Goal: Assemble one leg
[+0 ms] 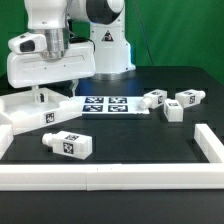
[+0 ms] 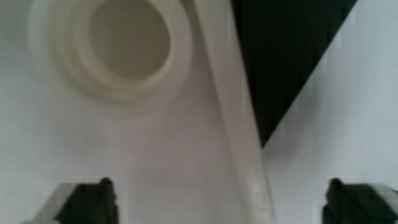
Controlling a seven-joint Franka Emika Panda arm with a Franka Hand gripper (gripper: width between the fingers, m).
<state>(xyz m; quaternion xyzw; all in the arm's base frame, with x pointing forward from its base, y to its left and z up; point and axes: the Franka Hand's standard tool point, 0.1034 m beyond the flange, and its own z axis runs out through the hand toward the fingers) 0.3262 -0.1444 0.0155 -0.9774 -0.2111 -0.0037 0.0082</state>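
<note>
The large flat white panel (image 1: 28,112) lies at the exterior view's left, a tag on its side. My gripper (image 1: 41,97) hangs low over it, mostly hidden by the wrist housing. In the wrist view the gripper (image 2: 224,203) is open, its dark fingertips (image 2: 89,200) wide apart, with the panel's edge between them. Below it are the panel's round corner socket (image 2: 128,45) and the panel's edge (image 2: 231,110). One leg (image 1: 68,144) lies on its side on the black table in front of the panel. Three more legs (image 1: 175,106) lie at the back right.
The marker board (image 1: 108,105) lies flat to the right of the panel, near the robot base. A low white wall (image 1: 100,177) runs along the front of the table and up the right side (image 1: 211,145).
</note>
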